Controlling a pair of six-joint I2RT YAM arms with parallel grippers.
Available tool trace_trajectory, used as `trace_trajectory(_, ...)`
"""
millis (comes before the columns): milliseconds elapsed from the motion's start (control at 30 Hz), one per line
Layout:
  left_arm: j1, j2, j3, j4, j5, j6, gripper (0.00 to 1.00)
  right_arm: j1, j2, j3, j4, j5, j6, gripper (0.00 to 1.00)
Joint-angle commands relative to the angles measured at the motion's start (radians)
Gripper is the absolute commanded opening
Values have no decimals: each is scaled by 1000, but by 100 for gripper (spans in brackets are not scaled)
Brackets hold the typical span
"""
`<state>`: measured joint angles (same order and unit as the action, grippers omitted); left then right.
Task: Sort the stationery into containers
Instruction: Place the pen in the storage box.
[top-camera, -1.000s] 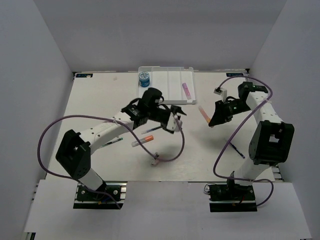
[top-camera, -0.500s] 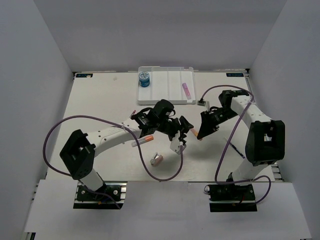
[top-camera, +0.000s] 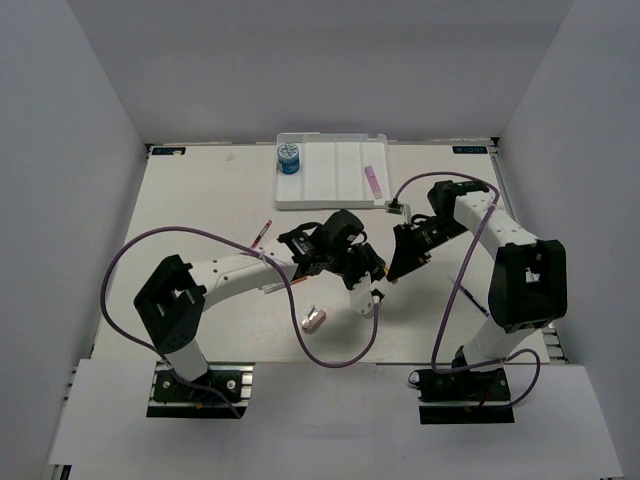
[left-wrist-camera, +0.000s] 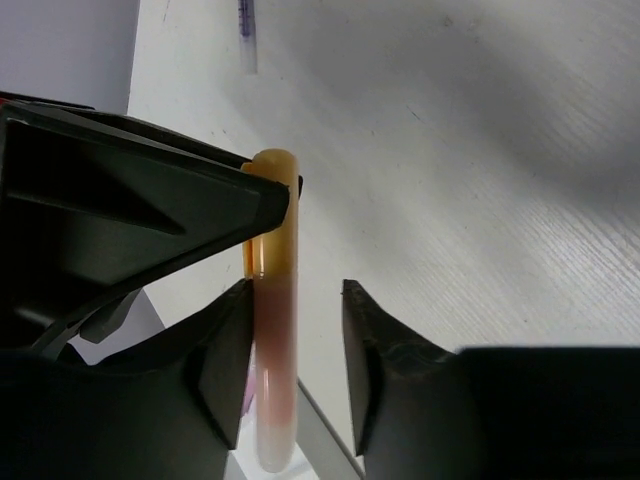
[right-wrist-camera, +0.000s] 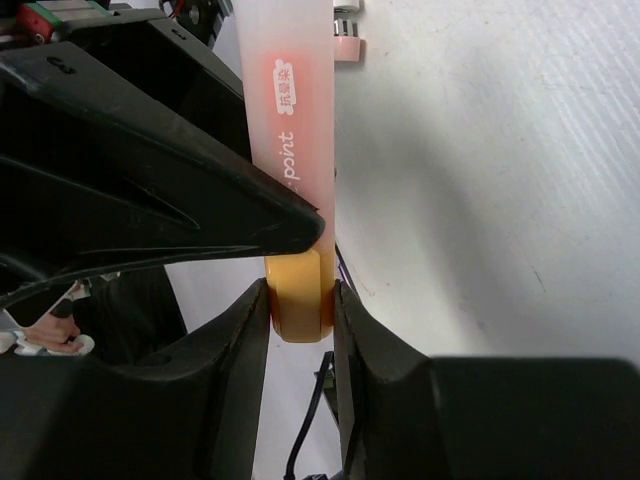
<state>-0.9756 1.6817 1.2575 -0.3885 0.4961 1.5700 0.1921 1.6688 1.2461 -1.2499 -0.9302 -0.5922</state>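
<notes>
Partly done: only the roll (top-camera: 289, 158) and a pink marker (top-camera: 372, 181) lie in the tray (top-camera: 330, 160). Nearer than the tray, right fingers (right-wrist-camera: 240, 380) pinch the orange marker (right-wrist-camera: 290, 130); left fingers (left-wrist-camera: 220, 360) straddle it, not closed. Eraser (top-camera: 314, 319) and red pen (top-camera: 262, 232) await on the table (top-camera: 200, 200).

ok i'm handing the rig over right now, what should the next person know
Right gripper: shut on the cap of the orange marker, over mid-table.
Left gripper: open, its jaws either side of that marker's body, touching on one side with a gap on the other; no grip yet.
Done: blue roll in the leftmost compartment of the white tray, pink marker near its right end.
Left: finish the handover and tray the orange marker. Loose on the table: red pen, pinkish eraser, dark pen by the right arm.
</notes>
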Motion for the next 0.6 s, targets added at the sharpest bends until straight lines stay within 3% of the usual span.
trace_trajectory(0,-8,4,20,-16,-42,4,47,12,-11,3,1,-38,22,0)
trace_trajectory(300,-26,-54,-52,63,-80,-115,27,3,-11,19,6,-68,58,0)
trace_trajectory(333,-26,-60,-56,72,-82,-131,21,3,-6,21,1,-71,57,6)
trace_trajectory(367,-26,-65,-61,79,-86,-151,17,1,-4,26,-5,-81,51,24)
trace_trajectory(433,-26,-82,-81,127,-105,-226,6,0,0,42,-25,-87,39,37)
trace_trajectory(467,-26,-85,-82,134,-113,-249,0,-8,3,53,-25,-73,43,51)
trace_trajectory(567,-26,-94,-66,142,-134,-414,0,-45,-7,146,50,49,144,63)
